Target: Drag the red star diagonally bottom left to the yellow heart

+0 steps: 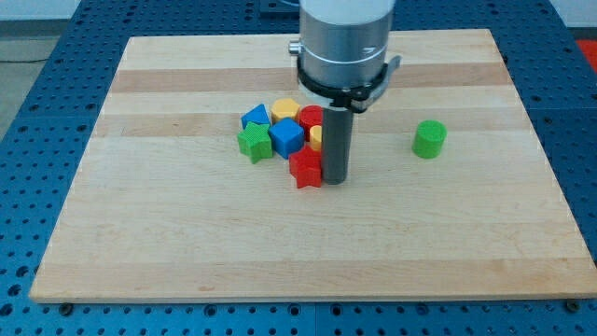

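Note:
The red star [304, 169] lies on the wooden board [187, 233] at the lower right of a cluster of blocks near the middle. My tip [335, 179] touches the star's right side. The yellow heart [316, 137] shows only as a sliver just above the star, mostly hidden behind the rod. Left of it sit a blue cube [286, 138], a green star [254, 143], a blue block [255, 117], a yellow block [285, 109] and a red round block [311, 118].
A green cylinder [429, 139] stands alone at the view's right. The arm's grey body [343, 42] hangs over the board's top middle. The board lies on a blue perforated table [37, 140].

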Robot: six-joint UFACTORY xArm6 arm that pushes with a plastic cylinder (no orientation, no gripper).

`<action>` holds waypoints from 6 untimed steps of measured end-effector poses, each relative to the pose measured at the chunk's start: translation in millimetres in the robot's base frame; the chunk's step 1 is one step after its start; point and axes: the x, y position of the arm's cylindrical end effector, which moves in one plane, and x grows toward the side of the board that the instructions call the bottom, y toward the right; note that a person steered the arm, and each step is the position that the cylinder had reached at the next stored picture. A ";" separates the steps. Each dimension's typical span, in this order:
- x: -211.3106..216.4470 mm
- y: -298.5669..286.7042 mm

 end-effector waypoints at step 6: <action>0.0 -35.6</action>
